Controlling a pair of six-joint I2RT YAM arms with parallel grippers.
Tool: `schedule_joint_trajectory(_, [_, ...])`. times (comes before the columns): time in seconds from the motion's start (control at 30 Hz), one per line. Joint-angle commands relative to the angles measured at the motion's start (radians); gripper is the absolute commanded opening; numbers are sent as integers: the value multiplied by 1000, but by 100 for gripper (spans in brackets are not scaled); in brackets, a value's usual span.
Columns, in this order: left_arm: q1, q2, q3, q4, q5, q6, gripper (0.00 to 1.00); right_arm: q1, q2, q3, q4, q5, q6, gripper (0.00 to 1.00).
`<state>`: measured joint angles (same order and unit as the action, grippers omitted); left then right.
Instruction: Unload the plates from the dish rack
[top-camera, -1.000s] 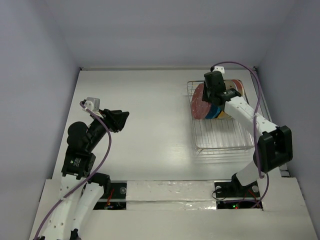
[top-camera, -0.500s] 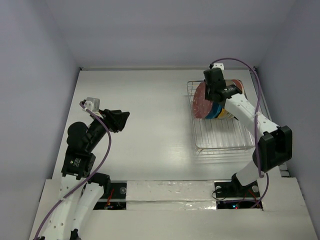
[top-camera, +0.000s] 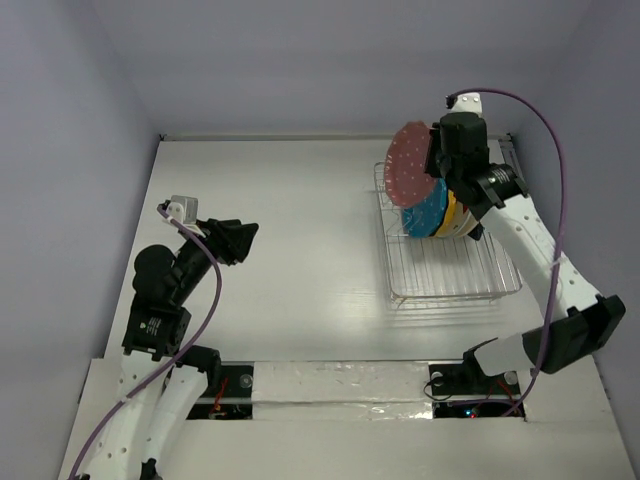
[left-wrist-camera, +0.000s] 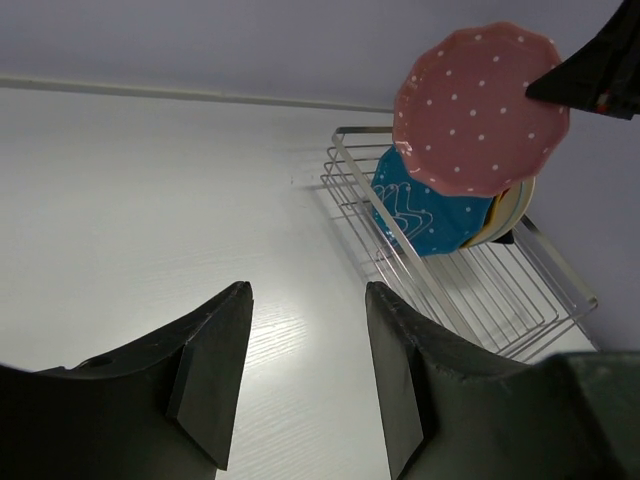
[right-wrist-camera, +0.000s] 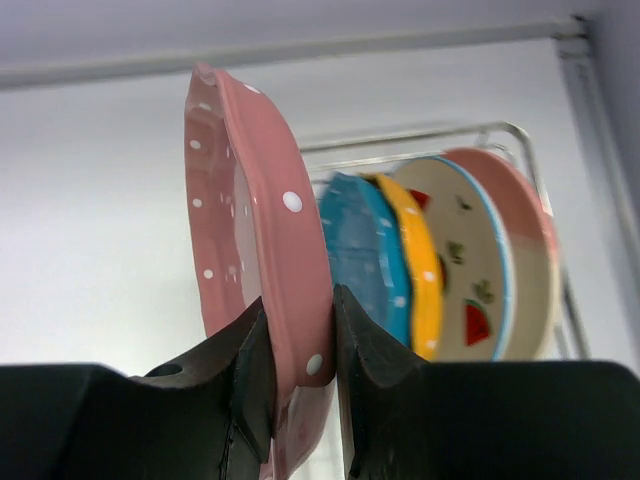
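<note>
The right gripper (right-wrist-camera: 300, 330) pinches the rim of the red dotted plate (right-wrist-camera: 262, 230), upright between its jaws above the dish rack (top-camera: 450, 285), where perhaps four plates (right-wrist-camera: 400, 270) stand just beyond it; the left gripper (left-wrist-camera: 305, 330) gapes empty

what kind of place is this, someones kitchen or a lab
Probably a robot lab test cell, not a home kitchen: white table boxed in by plain walls, two arms bolted at its near edge, and the right claw holding a red dotted plate above a wire dish rack.
</note>
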<state>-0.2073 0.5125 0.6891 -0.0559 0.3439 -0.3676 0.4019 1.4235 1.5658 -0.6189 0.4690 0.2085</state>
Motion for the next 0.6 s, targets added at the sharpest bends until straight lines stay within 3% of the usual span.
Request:
schedule_joint_trajectory(0.0, [5, -11, 26, 33, -11, 1, 46, 41, -72, -4, 257, -228, 129, 0])
schedule_joint_trajectory(0.13, [14, -17, 30, 22, -31, 2, 46, 116, 1, -32, 415, -396, 248, 0])
schedule_joint_trajectory(0.37, [14, -17, 33, 14, -52, 4, 46, 250, 265, 101, 642, -461, 452, 0])
schedule_joint_trajectory(0.57, [14, -19, 40, 4, -69, 7, 46, 334, 550, 322, 633, -481, 555, 0])
